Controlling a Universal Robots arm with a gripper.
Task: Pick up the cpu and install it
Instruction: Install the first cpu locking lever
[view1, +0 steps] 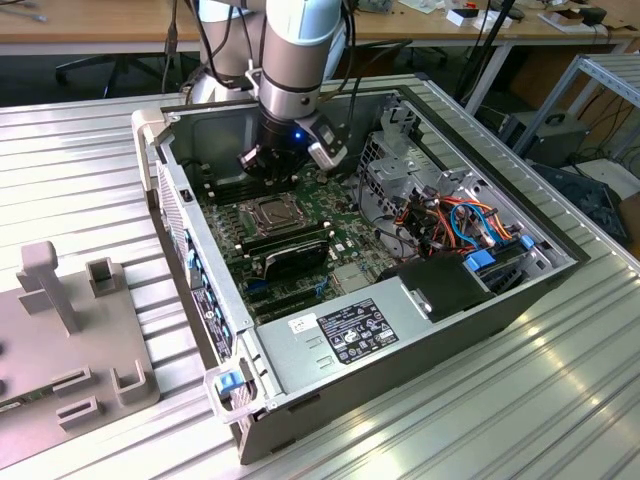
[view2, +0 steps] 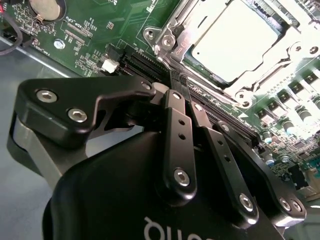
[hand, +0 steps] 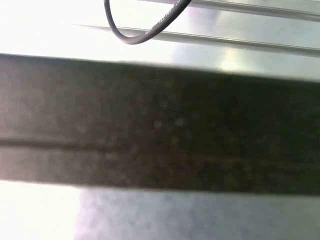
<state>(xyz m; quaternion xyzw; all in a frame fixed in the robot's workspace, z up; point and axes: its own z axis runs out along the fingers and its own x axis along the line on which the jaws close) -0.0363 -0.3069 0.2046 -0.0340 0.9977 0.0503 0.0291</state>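
The cpu lies flat in the motherboard's socket, its silver-grey top showing inside the hinged metal frame. In the exterior view the cpu sits mid-board inside the open computer case. My gripper hangs just above the board beside one corner of the socket frame, with its two black fingers pressed together and nothing visible between them. From the exterior view the gripper is right behind the socket, low inside the case.
Black memory sticks lie just in front of the socket. A power supply fills the case's near side, and orange and blue cables bunch at the exterior view's right. A grey fixture stands on the ribbed table. A dark cable loops in the first wrist view.
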